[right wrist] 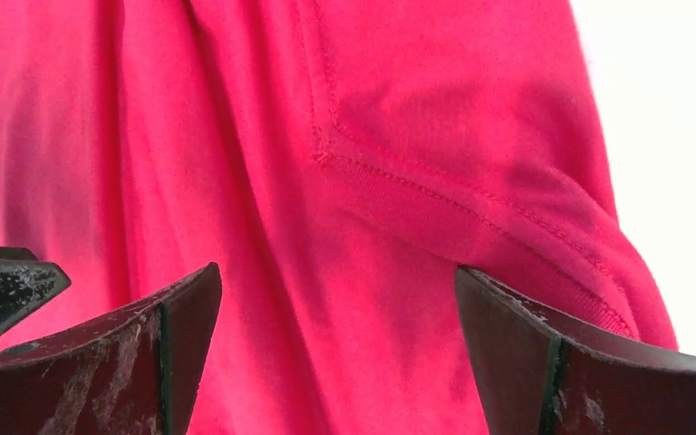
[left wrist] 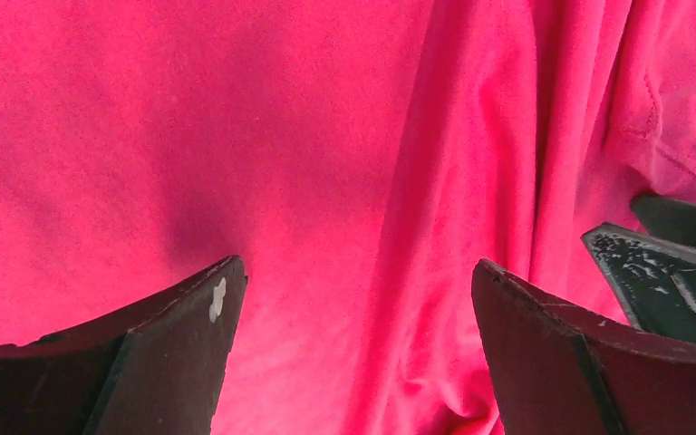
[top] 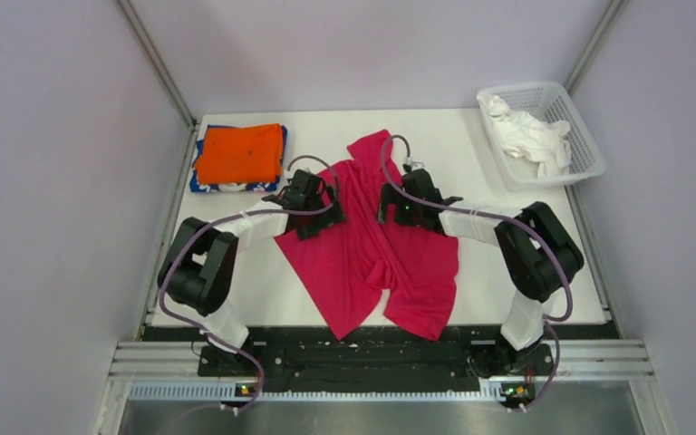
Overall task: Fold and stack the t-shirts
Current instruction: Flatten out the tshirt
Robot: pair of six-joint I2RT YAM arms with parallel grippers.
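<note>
A crumpled magenta-red cloth t-shirt [top: 372,258] lies spread across the middle of the white desk [top: 480,159]. The left gripper [top: 311,204] and right gripper [top: 410,201] sit low over its far half, fingers spread wide, holding nothing. At the far left corner a folded orange t-shirt [top: 240,152] rests on a blue t-shirt with white marks [top: 201,184]. A white plastic mesh basket [top: 584,127] holding white cloth [top: 530,136] stands far right
</note>
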